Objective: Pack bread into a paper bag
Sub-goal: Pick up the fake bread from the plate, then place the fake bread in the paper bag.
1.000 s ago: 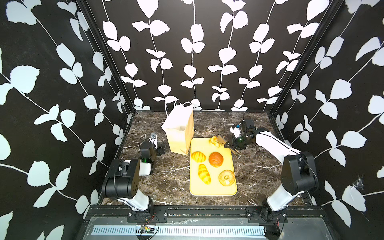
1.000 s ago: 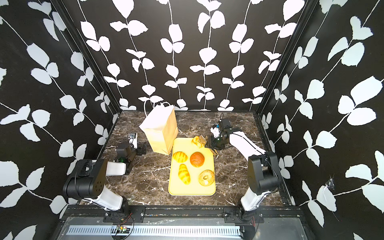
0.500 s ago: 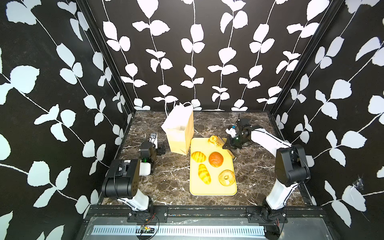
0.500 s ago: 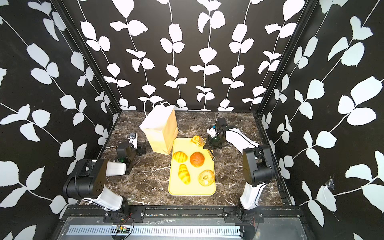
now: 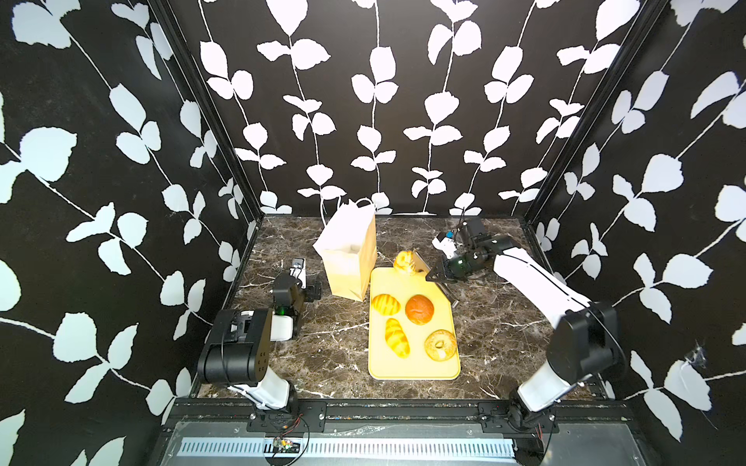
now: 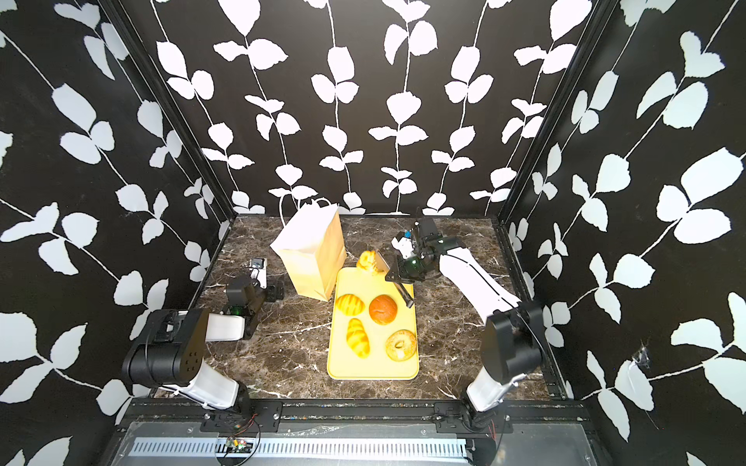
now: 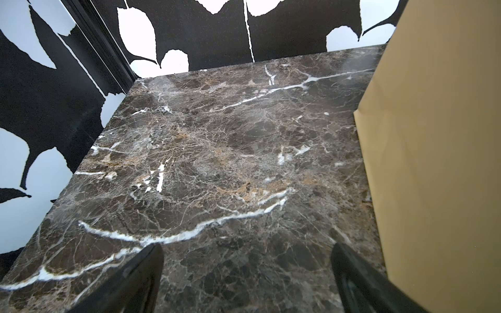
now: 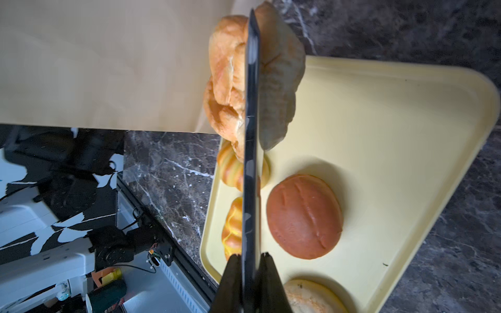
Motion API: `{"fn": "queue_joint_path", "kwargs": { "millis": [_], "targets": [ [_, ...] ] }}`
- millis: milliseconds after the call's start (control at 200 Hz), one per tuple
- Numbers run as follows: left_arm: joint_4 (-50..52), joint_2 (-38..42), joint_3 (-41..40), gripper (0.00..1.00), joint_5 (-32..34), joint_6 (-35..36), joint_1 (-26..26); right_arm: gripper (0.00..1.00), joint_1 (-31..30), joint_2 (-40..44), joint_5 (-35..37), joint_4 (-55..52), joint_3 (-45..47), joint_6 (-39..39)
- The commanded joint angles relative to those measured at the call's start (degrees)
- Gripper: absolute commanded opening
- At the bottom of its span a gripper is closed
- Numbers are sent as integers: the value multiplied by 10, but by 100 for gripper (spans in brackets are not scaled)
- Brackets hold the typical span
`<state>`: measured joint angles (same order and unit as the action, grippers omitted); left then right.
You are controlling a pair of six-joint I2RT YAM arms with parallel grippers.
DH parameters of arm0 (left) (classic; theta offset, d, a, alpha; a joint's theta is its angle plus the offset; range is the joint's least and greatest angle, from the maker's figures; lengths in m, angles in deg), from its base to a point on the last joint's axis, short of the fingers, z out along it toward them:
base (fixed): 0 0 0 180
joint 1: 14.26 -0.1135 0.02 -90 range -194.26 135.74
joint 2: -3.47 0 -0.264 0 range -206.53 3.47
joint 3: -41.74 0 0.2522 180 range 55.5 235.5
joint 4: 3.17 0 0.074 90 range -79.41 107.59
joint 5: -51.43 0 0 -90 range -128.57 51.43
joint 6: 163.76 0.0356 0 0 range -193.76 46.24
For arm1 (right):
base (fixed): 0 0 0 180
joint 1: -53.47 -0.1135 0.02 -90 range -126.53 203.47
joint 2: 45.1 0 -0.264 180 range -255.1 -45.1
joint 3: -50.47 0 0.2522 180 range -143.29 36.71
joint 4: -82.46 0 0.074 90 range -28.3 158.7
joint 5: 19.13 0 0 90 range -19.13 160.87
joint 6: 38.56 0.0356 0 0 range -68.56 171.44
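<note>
**A:** Where is the bread?

**B:** The braided knot roll (image 5: 405, 261) is pinched between the blades of the metal tongs (image 8: 250, 135). It is held in the air above the far edge of the yellow tray (image 5: 411, 369), just beside the paper bag (image 5: 349, 258). The scored oval roll (image 5: 385, 303), round brown bun (image 5: 420, 308), croissant (image 5: 397, 343) and bagel (image 5: 440, 345) lie on the tray, from its middle toward its near edge.

**A:** And the bag?

**B:** It stands upright on the marble table (image 5: 504, 331), off the tray's far left corner, with its mouth open upward. I see no bread in it, though its bottom is hidden.

**A:** Who has the tongs?

**B:** The right gripper (image 8: 250, 256) does. It is clamped tight on the handles and presses both arms together. The left gripper (image 7: 246, 248) sits low over the table toward its left edge, with the bag's side next to it. Its jaws are apart and hold nothing.

**A:** How will the roll handle?

**B:** I'd judge it light and soft, so it gives under the blades. The metal is smooth, so the roll could slide out if the squeeze eases. The present hold across its middle looks right — a bite on one knobbly end would likely let it twist free. The bag is thin, light paper, and a nudge at its rim may tip it. The roll should go in over the mouth, not against the side.
</note>
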<state>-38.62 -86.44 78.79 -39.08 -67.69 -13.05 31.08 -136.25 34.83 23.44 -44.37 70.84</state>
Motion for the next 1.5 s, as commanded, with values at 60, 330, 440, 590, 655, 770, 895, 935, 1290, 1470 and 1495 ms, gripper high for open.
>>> {"fn": "queue_joint_path", "kwargs": {
  "millis": [60, 330, 440, 590, 655, 770, 895, 935, 1290, 1470, 1495],
  "targets": [
    [0, 11, 6, 99, 0, 3, 2, 0, -49, 68, -4, -3, -45, 36],
    [0, 11, 6, 99, 1, 3, 1, 0, -153, 44, 0, 4, -142, 52],
    [1, 11, 6, 98, 0, 2, 2, 0, -173, 22, 7, 9, -196, 51],
    [1, 11, 6, 98, 1, 3, 2, 0, -183, -22, 3, 16, -271, 51],
    [1, 11, 6, 98, 1, 3, 2, 0, -188, -46, -2, 12, -302, 47],
    [2, 11, 6, 98, 1, 2, 2, 0, -199, -85, 1, 2, -349, 40],
    [1, 11, 6, 99, 1, 2, 1, 0, -205, -125, 3, 7, -386, 38],
    [1, 11, 6, 98, 0, 2, 2, 0, -205, -139, 2, 6, -399, 36],
    [1, 11, 6, 99, 0, 2, 2, 0, -210, -200, 79, -97, -486, -6],
    [1, 11, 6, 98, 0, 3, 2, 11, -210, -199, 81, -95, -480, -1],
    [1, 11, 6, 98, 1, 3, 2, 14, -210, -198, 82, -94, -481, -1]
  ]
}}
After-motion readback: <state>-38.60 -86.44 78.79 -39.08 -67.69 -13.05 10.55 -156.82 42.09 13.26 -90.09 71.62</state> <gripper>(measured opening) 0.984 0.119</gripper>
